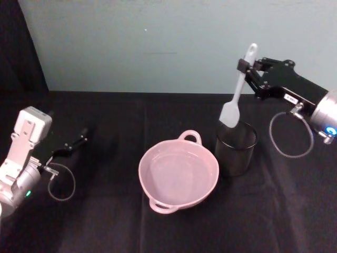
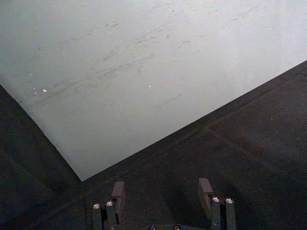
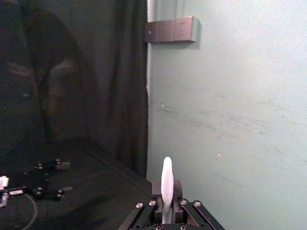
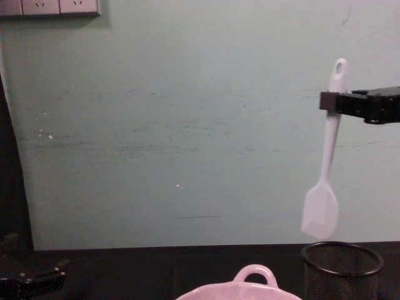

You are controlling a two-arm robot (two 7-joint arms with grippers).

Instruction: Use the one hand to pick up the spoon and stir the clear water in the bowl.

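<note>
My right gripper [image 1: 243, 66], the hand with the small white label, is shut on the spoon [image 1: 237, 92] high above the table at the right. It grips the upper handle [image 3: 166, 184], just below the hole end. The spoon [image 4: 326, 162] hangs nearly upright, blade down, and the blade hovers just over the rim of the black mesh cup [image 1: 235, 148]. The pink bowl [image 1: 202, 187] sits at the table's middle, left of and lower than the spoon, with clear water in it. Its loop handle [image 4: 255, 275] shows in the chest view. My left gripper [image 1: 82, 137] rests open at the far left.
The black mesh cup [image 4: 342, 265] stands right beside the bowl, under the spoon blade. A pale green wall [image 1: 158, 47] closes the back of the black-covered table [image 1: 105, 221]. Cable loops hang by both wrists. The left gripper's fingers [image 2: 118, 191] stand apart over bare cloth.
</note>
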